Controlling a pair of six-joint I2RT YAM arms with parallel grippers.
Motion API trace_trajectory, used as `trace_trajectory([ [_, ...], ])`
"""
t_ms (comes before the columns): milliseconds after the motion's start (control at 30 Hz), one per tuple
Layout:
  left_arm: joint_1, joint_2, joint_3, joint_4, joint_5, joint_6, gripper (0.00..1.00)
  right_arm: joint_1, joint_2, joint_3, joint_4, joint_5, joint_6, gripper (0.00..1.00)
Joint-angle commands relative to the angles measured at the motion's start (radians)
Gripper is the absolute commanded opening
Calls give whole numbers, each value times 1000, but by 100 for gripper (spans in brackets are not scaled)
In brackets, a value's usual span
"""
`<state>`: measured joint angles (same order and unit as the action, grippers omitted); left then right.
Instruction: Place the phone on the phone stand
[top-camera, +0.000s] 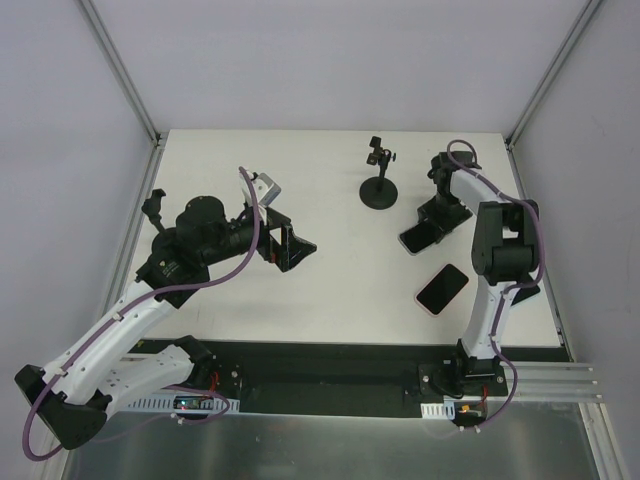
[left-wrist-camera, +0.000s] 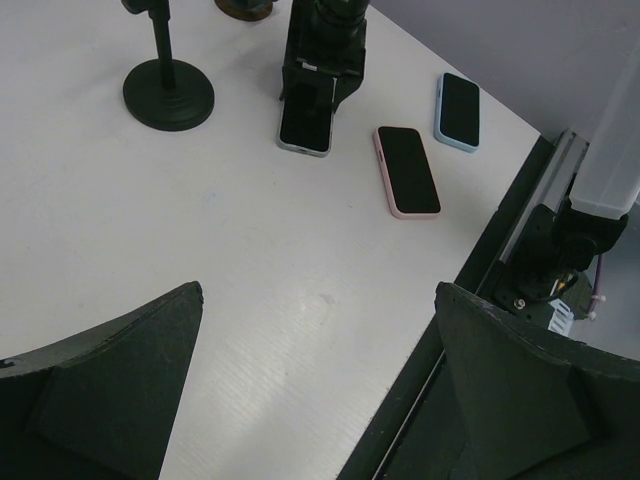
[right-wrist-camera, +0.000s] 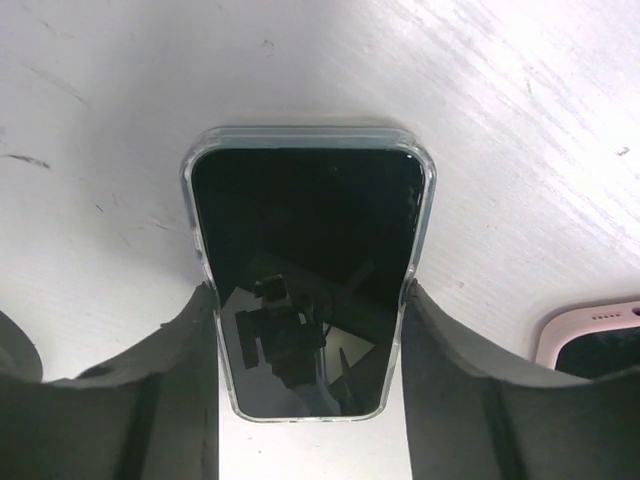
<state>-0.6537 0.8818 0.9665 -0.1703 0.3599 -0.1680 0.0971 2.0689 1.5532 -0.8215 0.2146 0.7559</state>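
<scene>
A phone in a clear case (right-wrist-camera: 308, 250) lies screen up on the white table. My right gripper (right-wrist-camera: 308, 300) straddles it, with both fingers (right-wrist-camera: 180, 350) pressed against its long edges. From above, that phone (top-camera: 415, 238) pokes out from under the right gripper (top-camera: 432, 222), a little right of the black phone stand (top-camera: 379, 190). The stand (left-wrist-camera: 168, 95) has a round base and an upright post. My left gripper (top-camera: 295, 247) hovers wide open over the table's left-middle and holds nothing; the left wrist view shows only bare table between its fingers (left-wrist-camera: 110, 390).
A pink-cased phone (top-camera: 442, 288) lies near the front right, also seen as the pink phone (left-wrist-camera: 407, 170) in the left wrist view. A blue-cased phone (left-wrist-camera: 458, 110) lies beyond it near the table's edge. The black front rail (left-wrist-camera: 470, 290) borders the table.
</scene>
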Motion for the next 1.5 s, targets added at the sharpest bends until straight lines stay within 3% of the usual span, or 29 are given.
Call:
trace_trajectory([
  [0,-1,3,40,26,24,-5,99,10,-58,-97,34,12,-75,1],
  [300,-1,17,37,25,20,-5,99,19,-141,-206,139,-14,-298,1],
  [400,-1,23,37,25,19,-4,99,19,-156,-249,165,-29,-421,14],
  [500,-1,26,37,26,21,-4,99,18,-173,-283,197,-21,-474,37],
  [667,-1,35,35,26,21,-5,99,19,-132,-254,176,-81,-527,51],
  [800,-1,42,40,20,19,-2,99,19,-115,-220,147,-113,-569,68],
  [900,-1,36,41,18,14,-1,99,21,-99,-203,133,-133,-590,74],
  [1033,-1,23,43,18,10,1,99,32,-96,-197,128,-118,-601,74],
  [1133,-1,19,41,17,17,-2,99,38,-95,-194,125,-122,-615,66],
  [1233,-1,11,43,17,22,-4,99,46,-107,-206,134,-124,-644,56],
  [1367,-1,0,43,17,21,-1,99,53,-121,-234,154,-129,-658,31],
  [1467,-1,0,43,17,24,-2,99,61,-124,-234,159,-112,-662,25],
])
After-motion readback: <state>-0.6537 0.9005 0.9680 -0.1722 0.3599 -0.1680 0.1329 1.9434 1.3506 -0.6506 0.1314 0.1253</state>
